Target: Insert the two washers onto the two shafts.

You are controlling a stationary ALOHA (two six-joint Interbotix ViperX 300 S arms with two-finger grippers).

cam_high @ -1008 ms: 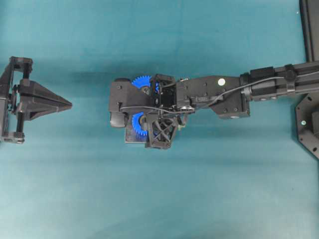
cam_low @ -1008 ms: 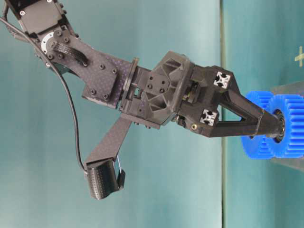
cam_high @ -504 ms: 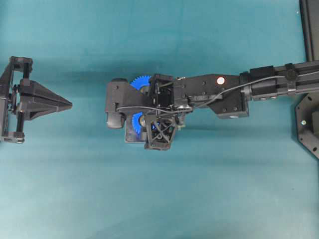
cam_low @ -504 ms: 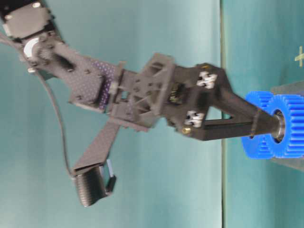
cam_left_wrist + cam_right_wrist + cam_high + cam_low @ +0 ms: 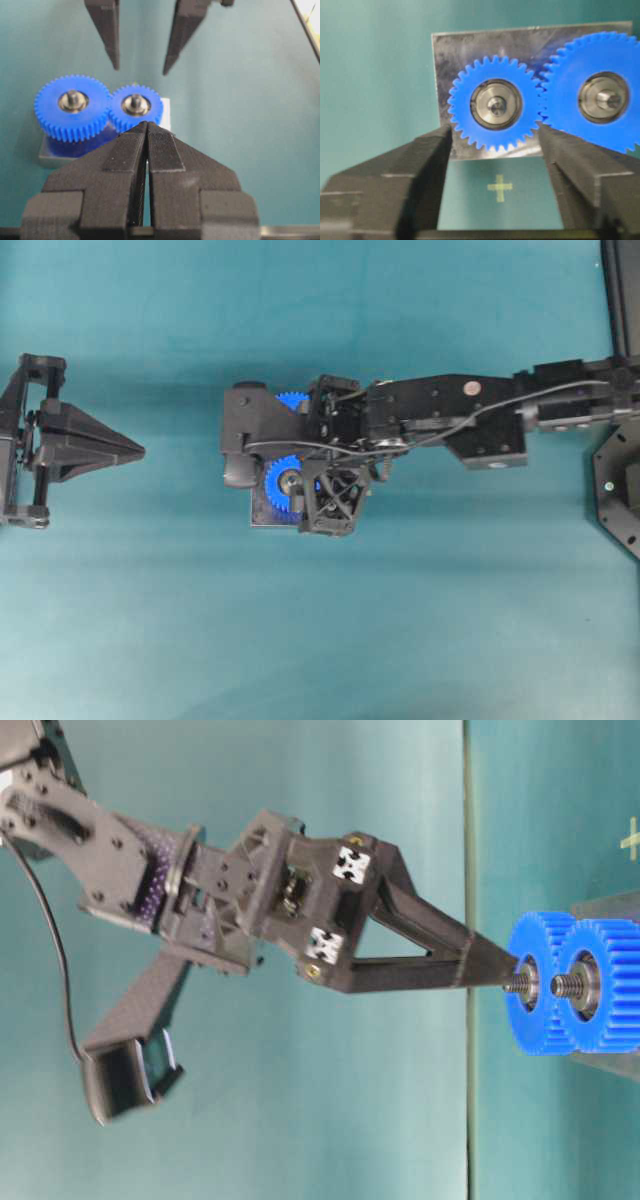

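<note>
Two blue gears sit on a metal base plate (image 5: 470,47): a small gear (image 5: 495,107) and a larger one (image 5: 602,97). Each has a steel shaft (image 5: 496,106) at its middle with a silver ring round it. I cannot tell a washer from the hub. My right gripper (image 5: 495,131) is open and empty, its fingers (image 5: 420,165) either side of the small gear and just off the shaft end (image 5: 518,985). My left gripper (image 5: 140,451) is shut and empty at the far left, its tip (image 5: 147,123) pointing at the gears.
A yellow cross mark (image 5: 499,187) lies on the teal table to the right of the plate. A black frame (image 5: 622,300) stands at the far right edge. The right arm (image 5: 470,415) reaches in from the right.
My right gripper has drawn back from the small gear's shaft, and its tips have parted. Both threaded shaft ends now show at table level. The left gripper has not moved.
</note>
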